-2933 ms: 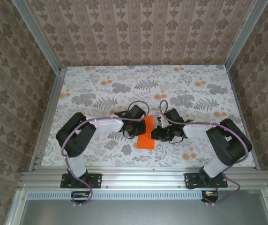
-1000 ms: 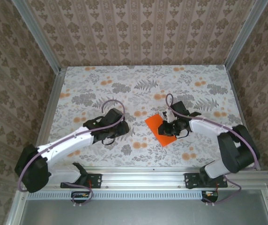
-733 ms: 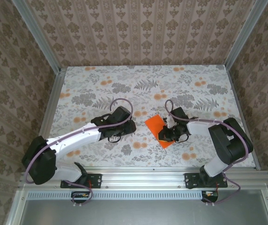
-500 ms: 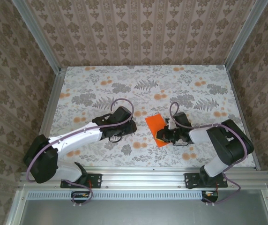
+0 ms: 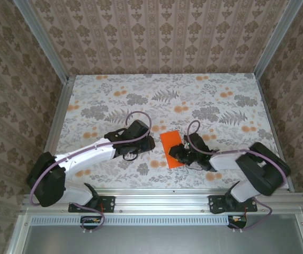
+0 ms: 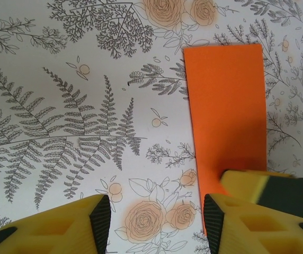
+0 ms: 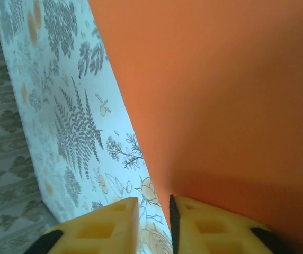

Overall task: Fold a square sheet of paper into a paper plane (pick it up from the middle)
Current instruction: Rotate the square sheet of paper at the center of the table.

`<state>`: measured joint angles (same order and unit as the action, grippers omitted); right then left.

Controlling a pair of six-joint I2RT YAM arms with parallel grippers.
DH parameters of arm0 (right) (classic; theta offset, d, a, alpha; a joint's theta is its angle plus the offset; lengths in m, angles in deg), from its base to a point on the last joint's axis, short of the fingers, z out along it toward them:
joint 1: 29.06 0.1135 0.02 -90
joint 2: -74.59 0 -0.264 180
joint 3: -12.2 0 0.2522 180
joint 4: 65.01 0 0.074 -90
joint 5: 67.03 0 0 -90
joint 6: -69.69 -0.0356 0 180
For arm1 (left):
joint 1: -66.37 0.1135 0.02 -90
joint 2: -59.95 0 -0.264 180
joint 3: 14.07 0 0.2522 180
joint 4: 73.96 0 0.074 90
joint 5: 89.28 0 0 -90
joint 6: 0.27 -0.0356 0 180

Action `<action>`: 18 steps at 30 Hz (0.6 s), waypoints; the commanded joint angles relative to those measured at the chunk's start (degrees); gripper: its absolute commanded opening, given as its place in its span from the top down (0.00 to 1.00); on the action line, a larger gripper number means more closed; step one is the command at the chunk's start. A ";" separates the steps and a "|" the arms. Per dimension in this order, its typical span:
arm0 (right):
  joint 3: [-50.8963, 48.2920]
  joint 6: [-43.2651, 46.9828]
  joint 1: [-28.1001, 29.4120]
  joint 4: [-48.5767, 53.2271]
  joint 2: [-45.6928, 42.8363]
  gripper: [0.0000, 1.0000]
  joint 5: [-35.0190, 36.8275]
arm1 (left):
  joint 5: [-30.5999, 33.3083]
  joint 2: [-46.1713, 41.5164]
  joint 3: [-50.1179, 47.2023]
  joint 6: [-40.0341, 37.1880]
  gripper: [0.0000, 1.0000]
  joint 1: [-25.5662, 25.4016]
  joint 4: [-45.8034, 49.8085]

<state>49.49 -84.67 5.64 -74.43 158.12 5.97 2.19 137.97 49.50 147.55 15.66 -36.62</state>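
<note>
The orange sheet of paper (image 5: 171, 148) lies flat on the floral table as a narrow upright rectangle, between the two grippers. My left gripper (image 5: 144, 142) hovers just left of it, open; in the left wrist view its jaws (image 6: 154, 219) stand wide over a printed rose, the paper (image 6: 225, 100) beside its right finger. My right gripper (image 5: 179, 155) sits low at the paper's near right part. Its jaws (image 7: 154, 203) stand a narrow gap apart, one finger (image 7: 210, 225) on the paper (image 7: 220, 95) at its edge, the other over the table.
Aluminium rails (image 5: 162, 198) run along the near edge, with more down both sides (image 5: 56, 127). Patterned walls close in the table. Purple cable loops (image 5: 132, 116) rise above both wrists. The far half of the floral table (image 5: 162, 92) holds only print.
The paper has turned from a diagonal to upright and slid a little left toward the left gripper, along with the right gripper. The left gripper has risen and moved slightly left.
</note>
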 commanded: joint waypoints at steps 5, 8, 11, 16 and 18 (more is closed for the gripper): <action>9.36 27.11 -7.41 37.60 -14.36 0.69 3.79 | -4.13 7.45 4.26 -3.42 0.61 -1.83 -2.69; 10.34 32.22 -11.83 43.45 -14.41 0.69 2.70 | -6.16 12.51 8.31 -4.06 0.62 -2.51 -3.45; 10.46 35.91 -14.04 45.93 -13.62 0.65 -1.15 | -7.59 17.31 11.62 -4.39 0.64 -3.20 -4.69; 10.54 38.58 -14.66 45.03 -11.15 0.61 -6.78 | -8.75 24.33 16.00 -4.71 0.73 -3.18 -5.53; 11.21 39.86 -14.71 44.53 -9.38 0.60 -9.24 | -8.80 26.69 17.62 -4.75 0.78 -3.18 -5.42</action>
<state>59.57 -49.15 -8.68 -32.55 146.93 1.84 -5.43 162.05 64.82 143.92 12.66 -41.82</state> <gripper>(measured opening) 0.398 0.238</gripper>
